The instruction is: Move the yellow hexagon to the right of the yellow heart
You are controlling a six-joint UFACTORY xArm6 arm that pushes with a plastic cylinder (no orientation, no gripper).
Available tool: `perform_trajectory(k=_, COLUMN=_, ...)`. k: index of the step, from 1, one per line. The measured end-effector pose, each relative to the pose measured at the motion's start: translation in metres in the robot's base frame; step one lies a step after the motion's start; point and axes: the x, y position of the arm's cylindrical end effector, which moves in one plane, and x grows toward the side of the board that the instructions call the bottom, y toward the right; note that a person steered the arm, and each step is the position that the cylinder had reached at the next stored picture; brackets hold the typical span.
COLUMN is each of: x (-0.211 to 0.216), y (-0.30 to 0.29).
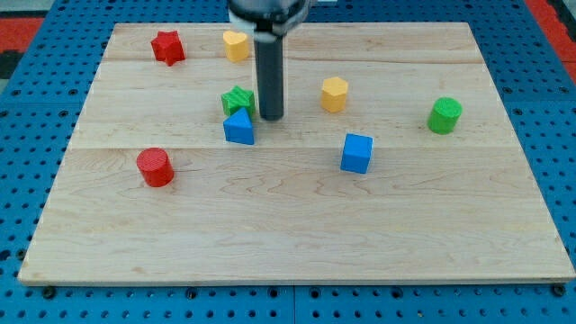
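Observation:
The yellow hexagon [334,94] sits right of centre in the upper half of the wooden board [297,225]. The yellow heart [236,45] lies near the view's top, left of centre. My tip [271,119] rests on the board between them, left of the hexagon and just right of the green star [238,100] and the blue triangular block [239,127]. The tip touches no block that I can make out.
A red star [167,47] lies at the top left. A red cylinder [155,167] stands at the left. A blue cube [356,152] sits below the hexagon. A green cylinder [444,115] stands at the right.

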Motion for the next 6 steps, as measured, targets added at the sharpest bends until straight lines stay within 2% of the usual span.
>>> perform_trajectory(k=1, x=0.0, y=0.068)
perform_trajectory(k=2, x=-0.025, y=0.12)
perform_trajectory(k=3, x=-0.072, y=0.08)
perform_trajectory(k=4, x=-0.1, y=0.039)
perform_trajectory(k=5, x=-0.057, y=0.031)
perform_trajectory(k=6, x=-0.082, y=-0.002)
